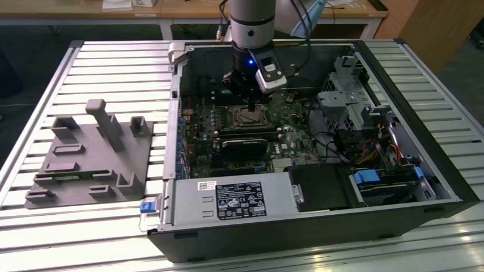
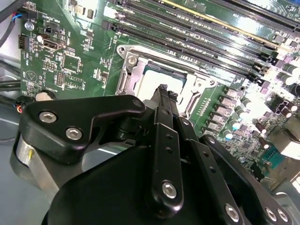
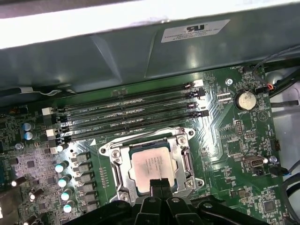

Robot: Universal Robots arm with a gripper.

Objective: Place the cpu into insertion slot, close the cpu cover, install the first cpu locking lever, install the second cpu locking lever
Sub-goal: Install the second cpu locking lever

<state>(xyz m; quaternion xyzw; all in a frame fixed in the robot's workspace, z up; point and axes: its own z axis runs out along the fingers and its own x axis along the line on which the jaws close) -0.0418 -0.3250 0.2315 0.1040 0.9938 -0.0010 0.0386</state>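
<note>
I've got the tool (image 3: 158,185) right down on the cpu (image 3: 149,162), fingers pressed together at its edge. Chip looks seated in the slot (image 3: 151,164), cover (image 3: 185,161) framing it. Looks like the cover step; next needs a careful, straight push.

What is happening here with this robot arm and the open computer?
A single robot arm reaches down into an open computer case lying on a slatted table. Its pincer is directly over the insertion slot on the green motherboard, with its tips at the edge of the cpu. The cpu already lies in the slot, and the cpu cover frames it. The fingers are pressed together.
</note>
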